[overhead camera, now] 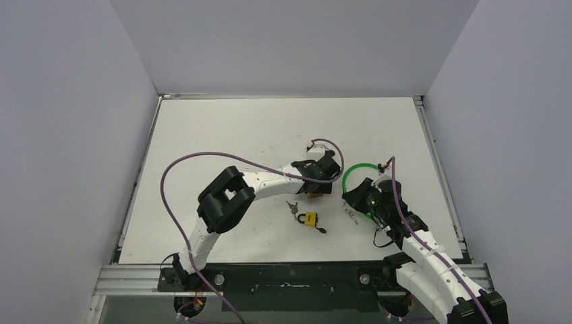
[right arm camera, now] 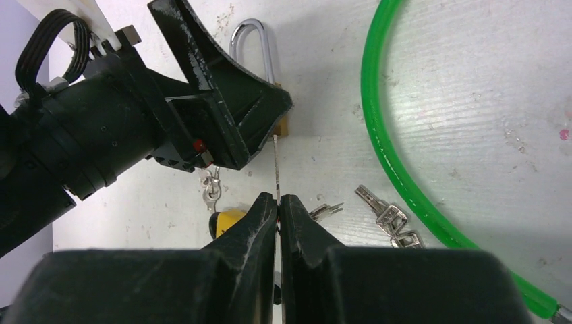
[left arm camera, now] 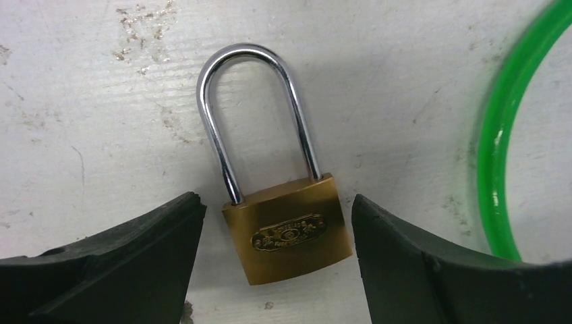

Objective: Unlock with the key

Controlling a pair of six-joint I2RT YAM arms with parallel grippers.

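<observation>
Overhead, pictured at the bench's middle: left gripper (overhead camera: 314, 189) and right gripper (overhead camera: 349, 197) tip to tip, green cable (overhead camera: 355, 166) looped behind, yellow padlock (overhead camera: 309, 219) nearer the front edge. From left wrist, seen spread wide astride brass padlock (left arm camera: 290, 236), laid flat, shackle closed, touching neither jaw. From right wrist, caught pinched tight on key (right arm camera: 277, 169), edge-on, tip short of the brass padlock; not inserted.

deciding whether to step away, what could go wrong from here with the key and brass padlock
The left fingers stand open either side of the brass padlock, not clamping it, so the key could shove it across the table.
The right fingers pinch the key by a thin edge; it may twist or slip.
The green cable lies close and could snag.
</observation>
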